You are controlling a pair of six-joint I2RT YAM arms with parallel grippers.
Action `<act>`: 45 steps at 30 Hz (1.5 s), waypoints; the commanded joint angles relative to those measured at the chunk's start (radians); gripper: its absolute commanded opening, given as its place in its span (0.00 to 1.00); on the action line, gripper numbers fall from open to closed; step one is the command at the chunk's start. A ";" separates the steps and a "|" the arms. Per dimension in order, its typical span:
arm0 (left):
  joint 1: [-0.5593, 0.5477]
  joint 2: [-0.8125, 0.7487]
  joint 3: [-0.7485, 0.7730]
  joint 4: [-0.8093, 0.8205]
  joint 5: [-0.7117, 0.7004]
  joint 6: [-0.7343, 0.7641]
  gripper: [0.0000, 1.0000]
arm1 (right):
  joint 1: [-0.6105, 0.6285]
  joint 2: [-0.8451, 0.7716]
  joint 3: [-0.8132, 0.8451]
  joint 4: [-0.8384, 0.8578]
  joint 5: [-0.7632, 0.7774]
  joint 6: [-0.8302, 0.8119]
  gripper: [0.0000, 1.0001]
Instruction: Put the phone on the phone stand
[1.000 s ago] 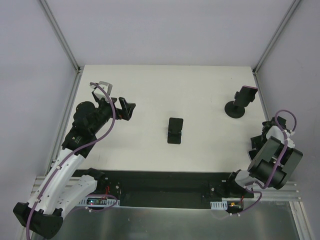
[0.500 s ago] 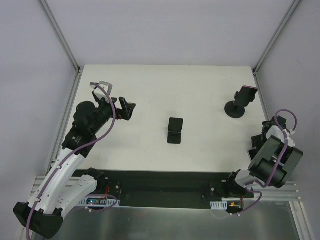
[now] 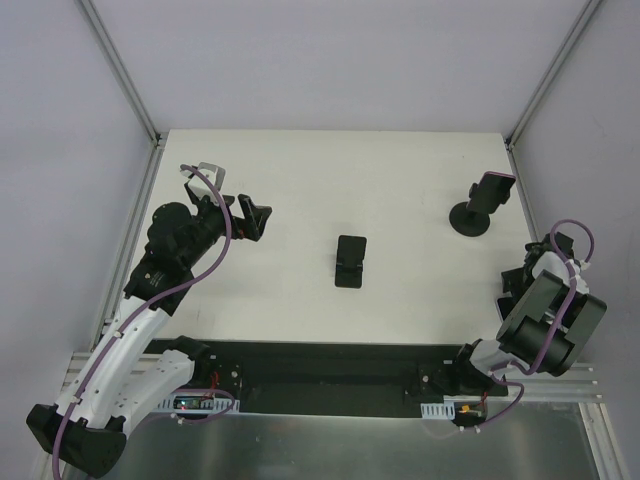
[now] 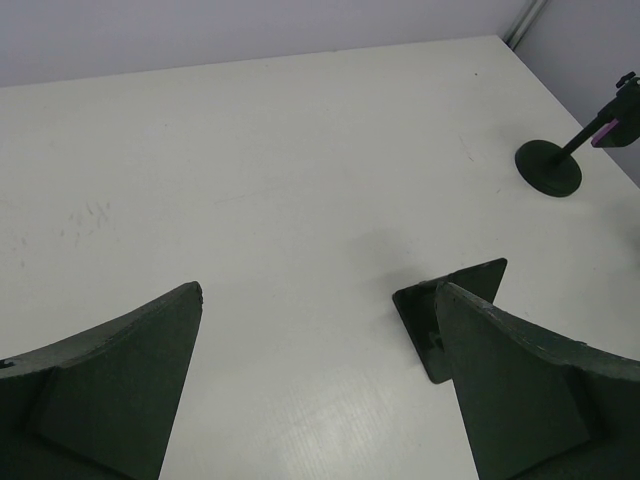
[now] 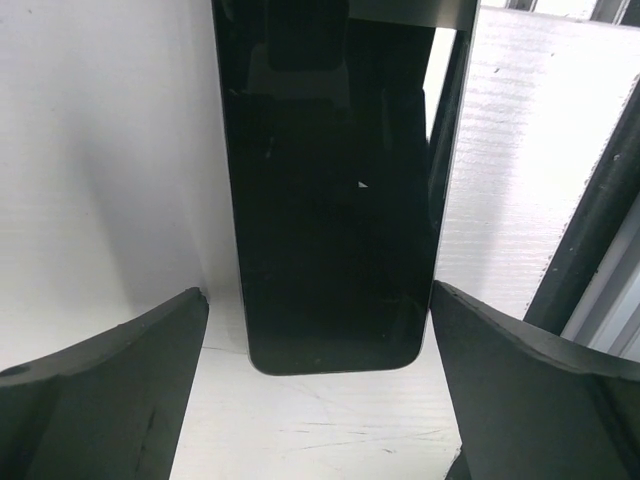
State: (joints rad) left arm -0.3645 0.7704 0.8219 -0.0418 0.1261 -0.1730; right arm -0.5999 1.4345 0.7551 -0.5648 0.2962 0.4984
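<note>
From above, the left gripper [image 3: 254,219] reaches over the table's [image 3: 400,180] left side and the right gripper [image 3: 522,278] points down at the near right edge. The phone stand [image 3: 350,262] sits mid-table. In the left wrist view the jaws are spread and empty, with one finger hiding part of the stand. In the right wrist view the jaws gape around the flat phone [image 5: 335,200] without touching it, and its far end is cut off.

A: Top cam?
B: High, behind the arm bases, looking down on the whole table [image 3: 400,180].
A: Left wrist?
B: Low, facing across twd the back wall; shares the phone stand [image 4: 420,325] w/ the top view.
A: Right wrist?
B: V. close, pointing down at the phone [image 5: 335,200].
</note>
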 commanded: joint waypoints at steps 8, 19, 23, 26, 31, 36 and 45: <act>0.009 -0.006 0.020 0.033 0.029 -0.019 0.99 | -0.005 -0.016 -0.060 -0.033 -0.040 -0.001 0.96; 0.009 -0.003 0.020 0.033 0.026 -0.019 0.99 | -0.001 0.004 -0.060 -0.037 -0.046 0.000 0.73; 0.009 -0.006 0.019 0.034 0.023 -0.017 0.99 | 0.005 -0.008 -0.066 -0.033 -0.057 -0.014 0.59; 0.009 -0.003 0.019 0.033 0.023 -0.017 0.99 | 0.028 -0.039 -0.082 -0.027 -0.065 -0.020 0.45; 0.009 0.000 0.020 0.033 0.029 -0.019 0.99 | 0.156 -0.114 -0.117 -0.040 -0.039 0.003 0.25; 0.009 -0.005 0.019 0.033 0.020 -0.016 0.99 | 0.312 -0.173 -0.126 -0.084 -0.071 0.049 0.01; 0.009 -0.010 0.019 0.033 0.009 -0.010 0.99 | 0.665 -0.212 -0.151 -0.083 -0.056 0.192 0.01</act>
State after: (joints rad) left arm -0.3645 0.7723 0.8219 -0.0418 0.1299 -0.1761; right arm -0.0540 1.2381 0.6071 -0.6090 0.2371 0.5980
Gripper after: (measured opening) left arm 0.992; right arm 0.723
